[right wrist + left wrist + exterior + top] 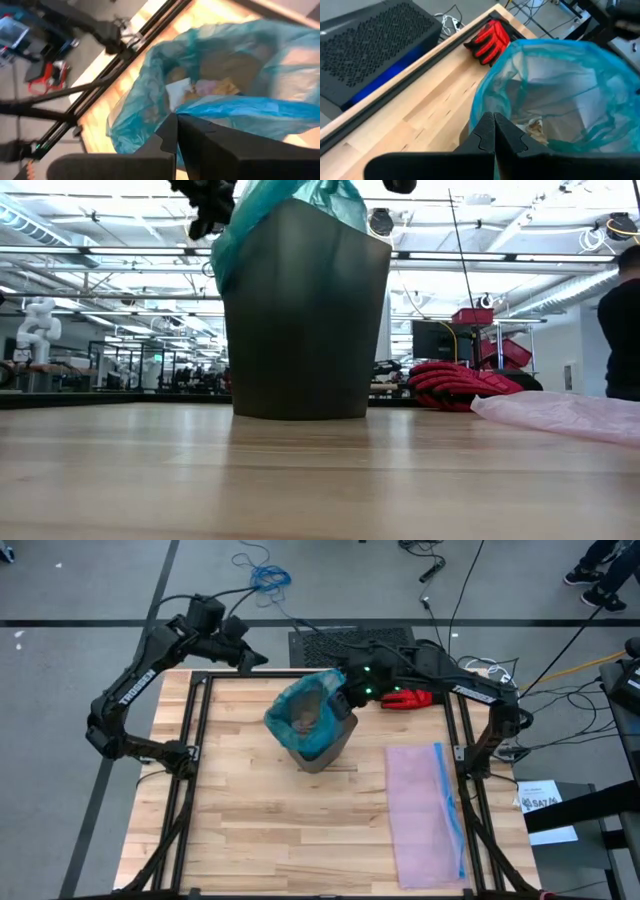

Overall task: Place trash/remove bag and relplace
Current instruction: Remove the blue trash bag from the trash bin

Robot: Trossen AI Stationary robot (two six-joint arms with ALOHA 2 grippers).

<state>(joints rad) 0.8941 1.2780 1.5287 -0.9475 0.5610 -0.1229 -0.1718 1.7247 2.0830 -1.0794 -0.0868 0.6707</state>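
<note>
One dark grey plastic bin [325, 745], round-cornered and tapering toward its base, stands upright on the pale wood-plank surface [250, 830]. It is lined with the bag [305, 710], a thin, crinkly teal translucent liner whose rim puffs loosely above the bin's mouth and drapes down its outer wall. Inside the bag lies the trash [200, 87]: crumpled scraps, with brown, white and pale pink pieces showing; their number cannot be counted.

The right hand [176, 120] sits at the bin's far rim, its two dark fingers pressed together just at the bag's edge; whether they pinch the film cannot be told. The left hand [494, 131] hovers beside the bin's far-left side, near the bag's rim, its two fingers together with nothing between them.

One red glove [408, 697] with ribbed fingers lies just beyond the bin to its right. One flat, pale pink translucent bag [420, 810] with a blue strip along one long edge lies spread on the surface, well to the right of the bin.
</note>
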